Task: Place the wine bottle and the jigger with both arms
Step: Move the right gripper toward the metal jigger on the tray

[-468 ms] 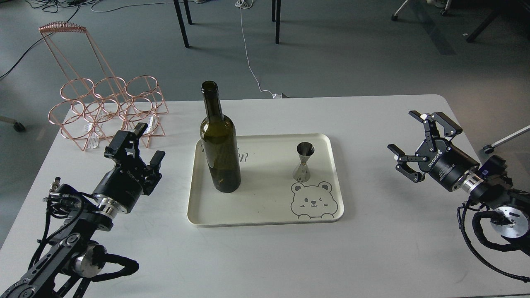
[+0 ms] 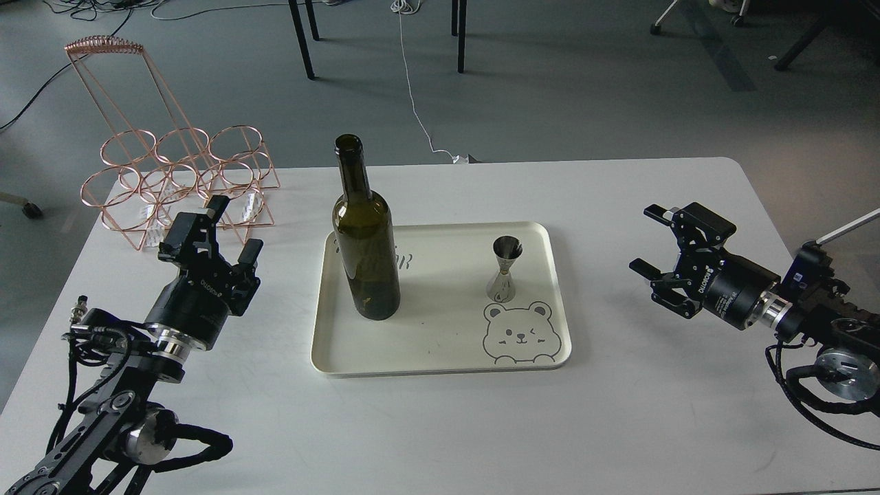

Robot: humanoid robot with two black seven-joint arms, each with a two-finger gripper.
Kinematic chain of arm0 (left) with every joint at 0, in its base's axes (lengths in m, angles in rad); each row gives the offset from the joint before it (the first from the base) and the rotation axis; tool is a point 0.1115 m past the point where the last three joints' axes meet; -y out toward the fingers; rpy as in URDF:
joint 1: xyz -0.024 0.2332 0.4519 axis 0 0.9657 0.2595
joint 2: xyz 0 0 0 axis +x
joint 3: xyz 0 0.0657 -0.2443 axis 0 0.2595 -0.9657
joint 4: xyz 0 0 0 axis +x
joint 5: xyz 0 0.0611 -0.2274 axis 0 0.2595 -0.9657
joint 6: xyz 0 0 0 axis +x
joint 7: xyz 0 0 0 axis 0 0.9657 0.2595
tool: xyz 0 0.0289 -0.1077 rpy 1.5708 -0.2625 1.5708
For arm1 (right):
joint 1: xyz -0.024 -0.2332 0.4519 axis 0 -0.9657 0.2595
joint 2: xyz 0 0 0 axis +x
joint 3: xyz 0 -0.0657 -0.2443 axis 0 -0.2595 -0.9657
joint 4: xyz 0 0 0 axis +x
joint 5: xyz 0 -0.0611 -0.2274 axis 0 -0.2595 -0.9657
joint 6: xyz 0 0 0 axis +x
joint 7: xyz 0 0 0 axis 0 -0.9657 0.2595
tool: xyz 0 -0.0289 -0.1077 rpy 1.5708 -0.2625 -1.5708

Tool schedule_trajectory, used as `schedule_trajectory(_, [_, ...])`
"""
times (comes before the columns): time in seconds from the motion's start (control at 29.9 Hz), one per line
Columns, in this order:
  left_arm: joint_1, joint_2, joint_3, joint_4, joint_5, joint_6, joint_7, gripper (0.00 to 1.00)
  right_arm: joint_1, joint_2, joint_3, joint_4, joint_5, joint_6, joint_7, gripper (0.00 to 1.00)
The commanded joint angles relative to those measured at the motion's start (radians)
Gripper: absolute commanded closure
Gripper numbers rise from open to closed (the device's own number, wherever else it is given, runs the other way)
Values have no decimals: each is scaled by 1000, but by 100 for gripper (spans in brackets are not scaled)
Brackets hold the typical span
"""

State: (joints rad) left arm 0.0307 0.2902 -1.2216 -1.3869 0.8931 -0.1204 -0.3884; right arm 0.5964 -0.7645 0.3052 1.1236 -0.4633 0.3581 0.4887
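Observation:
The dark olive-green wine bottle (image 2: 364, 234) stands upright on the left side of a cream tray (image 2: 440, 350). The small silver jigger (image 2: 504, 269) stands upright on the tray's right side, above a bear drawing. My left gripper (image 2: 230, 230) is open and empty, left of the tray and well clear of the bottle. My right gripper (image 2: 645, 237) is open and empty, right of the tray and apart from the jigger.
A copper wire bottle rack (image 2: 172, 179) stands at the table's back left corner, just behind my left gripper. The white table (image 2: 447, 426) has rounded corners. Chair legs and cables lie on the floor beyond.

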Motion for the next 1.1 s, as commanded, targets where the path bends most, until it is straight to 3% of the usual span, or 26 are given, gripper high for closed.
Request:
schedule_trajectory(0.0, [0,1,1,0,0,-1,-12,2,5,-54,-12,128,-309,-166,0,1])
schedule_trajectory(0.13, [0,6,1,-1,0,-1,-13,2,-4,-85,-24,176,-714,-332,0,1])
schedule_trajectory(0.3, [0,3,4,-3,0,-1,-13,2,-21,-73,-31,157,-1061,-591,0,1])
schedule_trajectory(0.47, [0,3,4,-3,0,-1,-13,2,-24,60,-38,10,-1274,-832,0,2])
schedule_trajectory(0.67, [0,6,2,-4,1,-1,-13,2,-24,224,-44,-183,-1385,-847,0,2])
schedule_trajectory(1.07, [0,6,1,-4,1,-1,-13,2,-12,373,-44,-283,-1448,-847,0,4])
